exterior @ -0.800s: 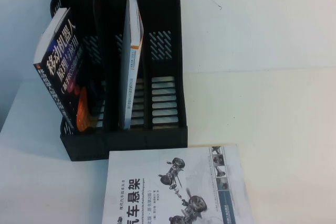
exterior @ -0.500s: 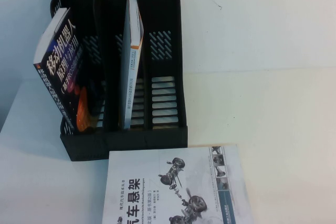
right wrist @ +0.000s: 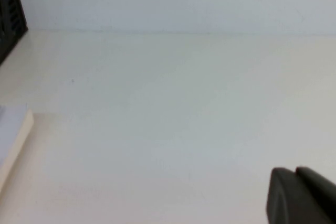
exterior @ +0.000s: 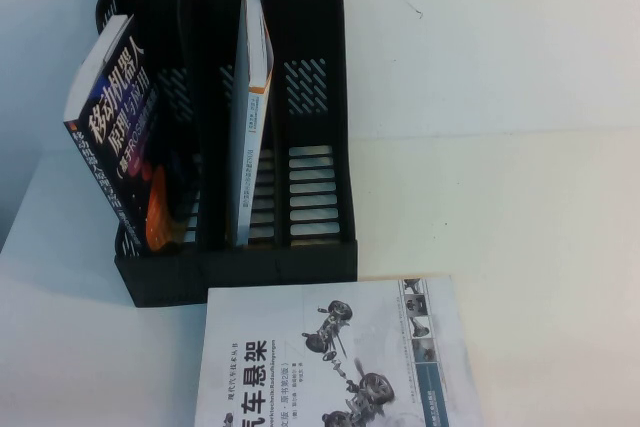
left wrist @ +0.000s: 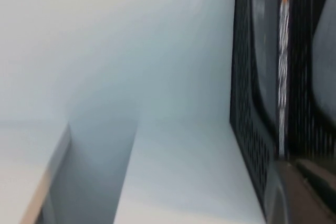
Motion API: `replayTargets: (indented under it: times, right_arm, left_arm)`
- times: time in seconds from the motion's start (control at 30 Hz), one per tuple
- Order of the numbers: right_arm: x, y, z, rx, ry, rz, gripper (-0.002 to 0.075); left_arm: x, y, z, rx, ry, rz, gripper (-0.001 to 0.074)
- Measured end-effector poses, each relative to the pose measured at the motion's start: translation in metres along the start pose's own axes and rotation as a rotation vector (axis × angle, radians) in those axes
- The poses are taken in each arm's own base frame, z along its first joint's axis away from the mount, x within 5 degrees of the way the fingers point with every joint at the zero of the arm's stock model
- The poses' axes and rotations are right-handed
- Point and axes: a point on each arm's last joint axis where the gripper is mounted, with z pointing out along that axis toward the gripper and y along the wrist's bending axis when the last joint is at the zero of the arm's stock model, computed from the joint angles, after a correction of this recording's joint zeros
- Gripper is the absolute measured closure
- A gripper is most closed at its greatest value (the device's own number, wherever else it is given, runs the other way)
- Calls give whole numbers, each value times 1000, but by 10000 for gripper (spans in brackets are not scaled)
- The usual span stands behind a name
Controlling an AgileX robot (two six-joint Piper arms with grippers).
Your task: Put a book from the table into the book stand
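Note:
The book [exterior: 330,357] lies flat on the white table [exterior: 520,227], face up, just in front of the black book stand [exterior: 250,272]; its near part is cut off by the high view's edge. Neither arm shows in the high view. My left gripper [left wrist: 294,192] is shut and points level toward the stand from in front, touching nothing. The right gripper [right wrist: 296,174] is shut over bare table [right wrist: 168,103], well to the side of the book's corner [right wrist: 13,129] and the stand's corner [right wrist: 10,19].
A thick black book [exterior: 125,137] leans in the stand's left slot. A thin white book [exterior: 250,117] stands upright in the middle slot. A pale wall rises close behind the stand. The table's left edge [exterior: 20,217] lies near the stand.

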Motion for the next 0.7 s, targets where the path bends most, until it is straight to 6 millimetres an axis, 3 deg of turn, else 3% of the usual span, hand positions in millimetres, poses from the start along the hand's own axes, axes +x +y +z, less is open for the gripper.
replayTargets:
  times: [0.23,0.43,0.7]
  right_arm:
    - [-31,2,-5,-25,-352,14,718]
    - [-54,3,-18,-42,-638,14,718]
    - [-59,3,-22,-46,-705,16,718]
  left_arm:
    - [-22,-1,-3,11,-249,0,738]
    - [-27,-1,-4,12,-302,2,738]
    - [-31,-1,-6,0,-353,82,738]
